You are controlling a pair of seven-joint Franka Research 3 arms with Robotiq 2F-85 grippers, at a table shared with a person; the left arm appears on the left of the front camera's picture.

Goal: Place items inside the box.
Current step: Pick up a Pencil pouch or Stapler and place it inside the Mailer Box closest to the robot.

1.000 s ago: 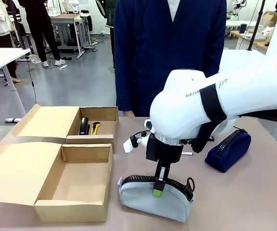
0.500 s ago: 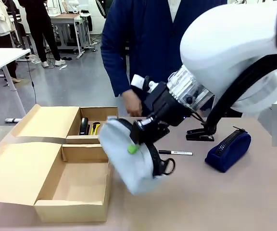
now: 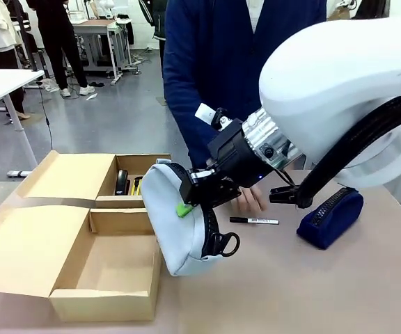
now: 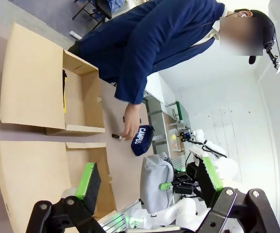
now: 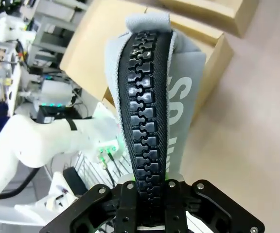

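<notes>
Desk (image 3: 326,292), near to far: front cardboard box (image 3: 110,303); right end effector (image 3: 184,207) clamped on grey pencil case (image 3: 162,229) (tilted, just beside that box); black marker (image 3: 255,220), navy pouch (image 3: 329,219), person's hand (image 3: 250,200). Left end effector (image 4: 147,179): fingers spread, empty.

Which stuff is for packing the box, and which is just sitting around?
For the job: grey pencil case in the right gripper, black marker, navy pouch, near box, far box holding stapler and knife.
Just around: white table, far workbench.
</notes>
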